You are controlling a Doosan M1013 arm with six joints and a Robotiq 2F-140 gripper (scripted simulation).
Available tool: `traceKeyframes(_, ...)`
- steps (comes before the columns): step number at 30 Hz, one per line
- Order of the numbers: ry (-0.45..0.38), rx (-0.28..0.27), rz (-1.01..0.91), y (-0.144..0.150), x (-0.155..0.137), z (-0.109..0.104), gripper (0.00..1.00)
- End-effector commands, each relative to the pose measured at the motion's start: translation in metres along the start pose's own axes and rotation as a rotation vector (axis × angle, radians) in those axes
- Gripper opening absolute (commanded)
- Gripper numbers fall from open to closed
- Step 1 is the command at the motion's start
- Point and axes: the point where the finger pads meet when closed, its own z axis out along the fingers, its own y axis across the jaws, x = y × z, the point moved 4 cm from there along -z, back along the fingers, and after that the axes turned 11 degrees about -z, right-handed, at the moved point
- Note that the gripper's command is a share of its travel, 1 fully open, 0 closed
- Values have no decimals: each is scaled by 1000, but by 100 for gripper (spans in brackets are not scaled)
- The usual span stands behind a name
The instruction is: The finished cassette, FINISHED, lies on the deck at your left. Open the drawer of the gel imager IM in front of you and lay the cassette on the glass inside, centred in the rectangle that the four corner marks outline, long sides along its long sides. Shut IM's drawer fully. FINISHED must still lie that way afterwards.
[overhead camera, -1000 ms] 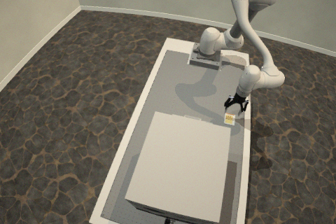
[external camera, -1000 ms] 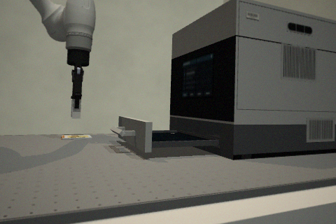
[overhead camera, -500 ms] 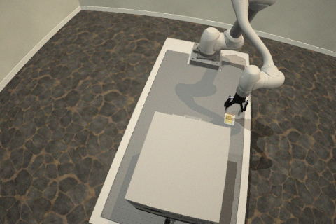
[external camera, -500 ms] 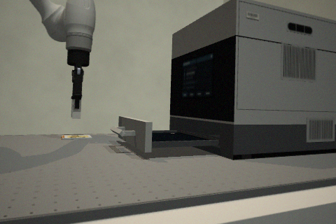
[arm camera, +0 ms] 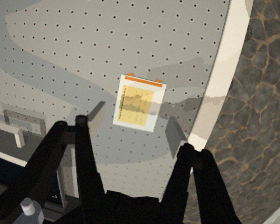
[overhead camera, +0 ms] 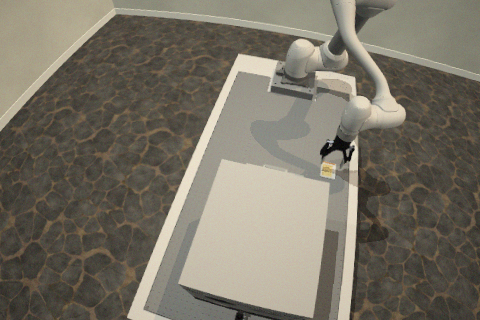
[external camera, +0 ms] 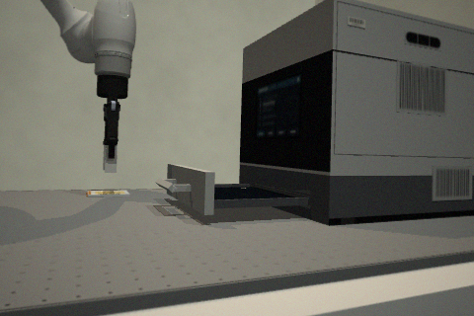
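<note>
Left of IM, pickup step: judged as drawer done, cassette next. IM's drawer (external camera: 192, 190) stands out from IM (overhead camera: 260, 235) (external camera: 395, 123), front panel w/ handle facing the arm side.
FINISHED: cassette (overhead camera: 328, 170) (external camera: 108, 193) (arm camera: 139, 103) flat on deck (overhead camera: 250, 115) (external camera: 123, 257) (arm camera: 91, 30), near IM's front left corner, not on the glass yet; orange strip along one short side.
Gripper: (overhead camera: 338, 156) (external camera: 110, 165) (arm camera: 135, 131) above deck beside IM, well above cassette; fingers apart approx. two-thirds, nothing between them, pointing down.
Next move: prob. straighten over cassette, lower w/ pads outside its long sides, close gently, lift.
Edges: deck's pale border (overhead camera: 352, 200) (external camera: 296, 281) (arm camera: 218, 85) runs near cassette on side away from IM's drawer; outer finger has less deck there.
Room: open air over cassette, short of IM's body; drawer front + handle sit to the inner side, so lift clear before crossing.
Risk: low carry could clip drawer front; off-centre grip could skew cassette vs. corner marks. Marks: can't tell from here.
</note>
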Motion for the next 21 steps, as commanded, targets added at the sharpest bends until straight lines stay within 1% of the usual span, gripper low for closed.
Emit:
traceKeyframes(1, 2, -3, -6, 2, 2, 9, 68)
traceKeyframes(21, 2, -3, -6, 2, 2, 33, 68)
